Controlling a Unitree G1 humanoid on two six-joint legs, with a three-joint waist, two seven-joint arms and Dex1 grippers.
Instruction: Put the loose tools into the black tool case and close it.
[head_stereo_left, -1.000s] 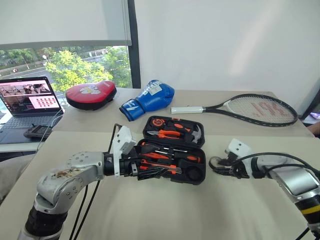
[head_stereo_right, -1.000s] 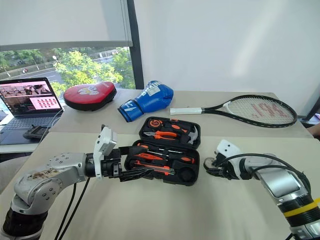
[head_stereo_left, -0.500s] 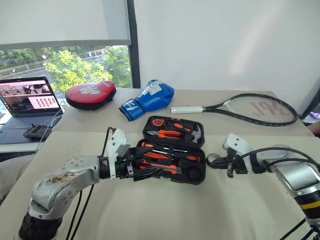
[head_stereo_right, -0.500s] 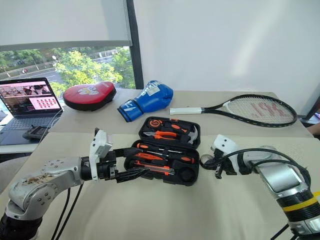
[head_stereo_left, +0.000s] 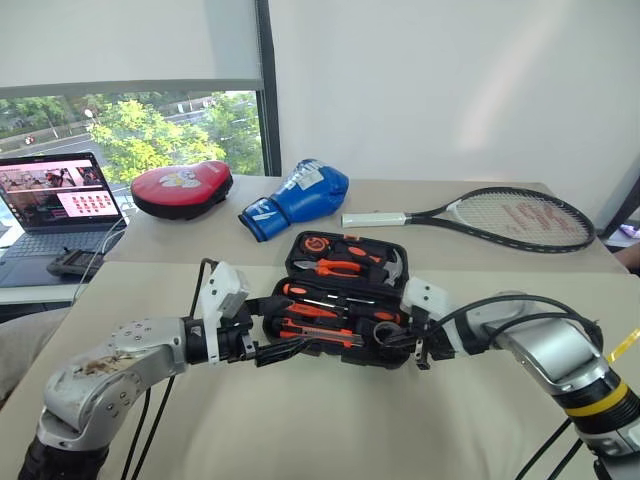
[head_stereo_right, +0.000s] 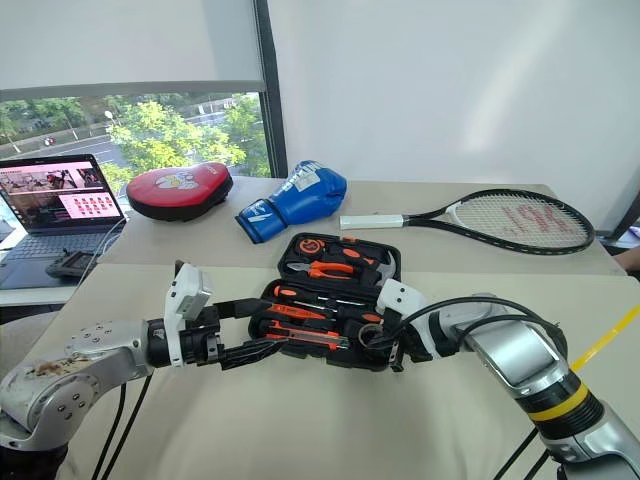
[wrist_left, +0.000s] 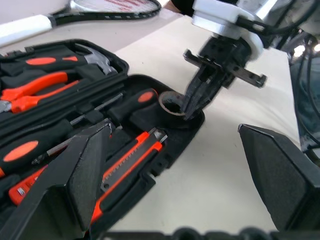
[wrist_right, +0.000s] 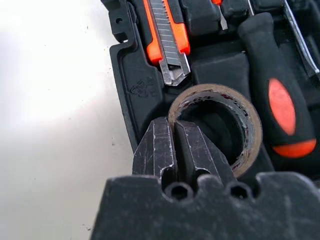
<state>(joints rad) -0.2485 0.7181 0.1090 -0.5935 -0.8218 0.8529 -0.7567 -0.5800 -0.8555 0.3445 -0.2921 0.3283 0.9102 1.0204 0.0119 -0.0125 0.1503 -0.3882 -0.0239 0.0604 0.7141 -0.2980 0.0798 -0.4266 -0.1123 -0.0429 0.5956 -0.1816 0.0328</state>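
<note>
The right gripper (wrist_right: 175, 150) has its fingers pinched on the rim of the small round roll (wrist_right: 220, 125), one finger inside the ring and one outside, over the round recess in the near corner of the black tool case (head_stereo_left: 345, 305). The utility knife (wrist_right: 165, 37) lies just beyond the fingertips and a black-and-orange screwdriver (wrist_right: 275, 90) sits beside the roll, both in their slots. To seat the roll well, lower it flat into the recess before letting go, then draw straight up. The left gripper (head_stereo_left: 268, 335), fingers spread wide and holding nothing, waits at the case's near-left edge on the surface (head_stereo_left: 330, 430).
</note>
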